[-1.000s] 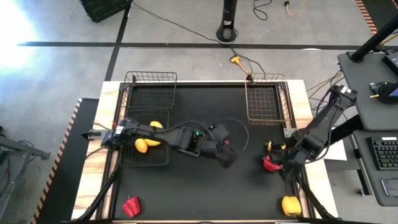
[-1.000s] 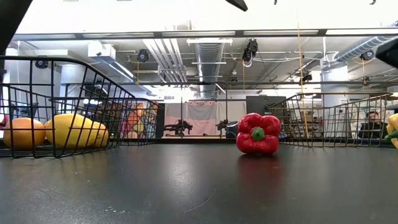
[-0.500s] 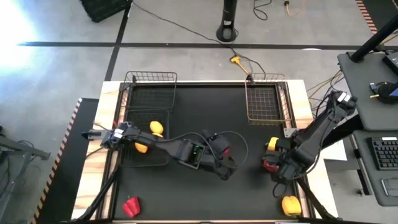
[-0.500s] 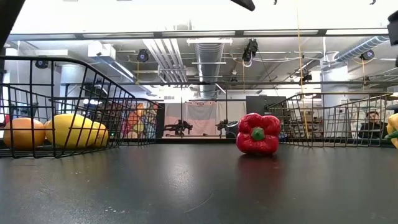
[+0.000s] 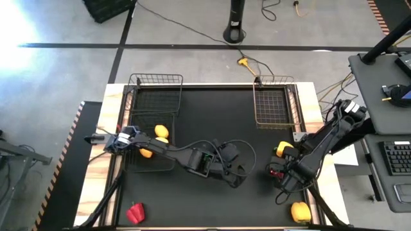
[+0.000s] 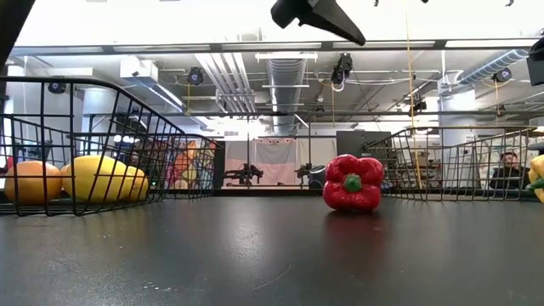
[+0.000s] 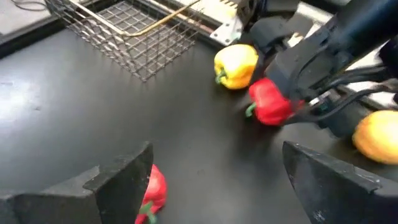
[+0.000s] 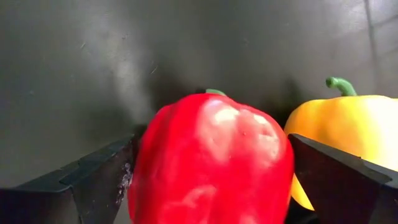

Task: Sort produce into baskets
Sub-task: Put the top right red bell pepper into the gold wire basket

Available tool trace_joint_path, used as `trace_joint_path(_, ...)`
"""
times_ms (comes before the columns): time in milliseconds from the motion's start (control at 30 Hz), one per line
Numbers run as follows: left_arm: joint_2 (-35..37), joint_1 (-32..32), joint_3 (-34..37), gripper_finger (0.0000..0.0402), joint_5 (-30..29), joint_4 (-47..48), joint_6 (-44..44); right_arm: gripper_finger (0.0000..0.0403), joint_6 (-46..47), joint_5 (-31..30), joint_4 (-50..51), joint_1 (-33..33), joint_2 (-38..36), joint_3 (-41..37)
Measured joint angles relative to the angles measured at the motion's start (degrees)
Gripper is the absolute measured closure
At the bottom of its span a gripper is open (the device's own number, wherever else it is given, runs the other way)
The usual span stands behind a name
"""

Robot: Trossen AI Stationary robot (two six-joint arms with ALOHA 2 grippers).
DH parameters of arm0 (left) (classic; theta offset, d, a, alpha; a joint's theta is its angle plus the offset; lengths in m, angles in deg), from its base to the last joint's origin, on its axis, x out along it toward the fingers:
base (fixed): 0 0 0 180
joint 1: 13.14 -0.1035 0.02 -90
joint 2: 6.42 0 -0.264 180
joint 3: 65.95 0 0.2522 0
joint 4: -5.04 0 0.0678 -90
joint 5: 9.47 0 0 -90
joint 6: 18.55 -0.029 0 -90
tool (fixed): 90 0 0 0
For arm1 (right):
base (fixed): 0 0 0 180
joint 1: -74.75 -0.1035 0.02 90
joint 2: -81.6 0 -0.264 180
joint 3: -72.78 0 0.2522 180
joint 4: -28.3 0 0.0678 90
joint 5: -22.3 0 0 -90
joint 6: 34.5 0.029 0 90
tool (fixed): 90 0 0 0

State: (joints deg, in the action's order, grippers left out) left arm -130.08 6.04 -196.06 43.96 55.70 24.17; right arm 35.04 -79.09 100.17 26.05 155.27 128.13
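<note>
From overhead I see my right gripper [image 5: 277, 174] low over the mat near the table's right edge, its fingers spread on either side of a red pepper [image 8: 211, 162] without clearly pressing it; in the right wrist view the pepper fills the gap between the two dark fingers, with a yellow bell pepper [image 8: 345, 134] just beside it. My left gripper [image 5: 239, 174] hangs over the middle of the black mat [image 5: 212, 109], fingers wide apart and holding nothing; its wrist view shows a second red pepper [image 7: 152, 190] close by one finger. In the left basket [image 5: 151, 160] lie three yellow-orange ovals [image 5: 154, 142], also seen through the mesh in the low view. The far-left basket [image 5: 156, 93] and the far-right basket [image 5: 276, 102] each show only bare wire. A third red pepper [image 5: 135, 212] sits near the front left corner, and a yellow bell pepper [image 5: 300, 211] sits near the front right corner, well apart from the baskets.
</note>
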Motion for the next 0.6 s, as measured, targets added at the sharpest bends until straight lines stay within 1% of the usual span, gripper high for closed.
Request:
trace_joint_path(133,0.04,0.29,0.40,0.0062,0.10,-0.83,1.36,0.0002,0.99,-0.11,-0.28,0.00,1.97,0.04)
trace_joint_path(300,0.04,0.52,-0.95,0.0062,0.15,-1.21,1.11,0.0002,0.94,0.81,-0.46,0.00,3.90,0.01)
trace_joint_path(433,0.02,0.50,-2.22,0.0062,0.16,-1.09,0.85,0.0003,-0.78,2.16,-0.87,-0.01,5.01,-0.17)
trace_joint_path(500,0.02,0.50,-3.05,0.0062,0.01,-0.98,0.84,0.0011,-1.61,2.39,-1.10,-0.01,5.66,-0.18)
trace_joint_path(600,0.02,0.50,-4.08,0.0062,0.02,-0.96,0.65,0.0034,-3.43,2.35,-1.62,-0.02,6.76,-0.18)
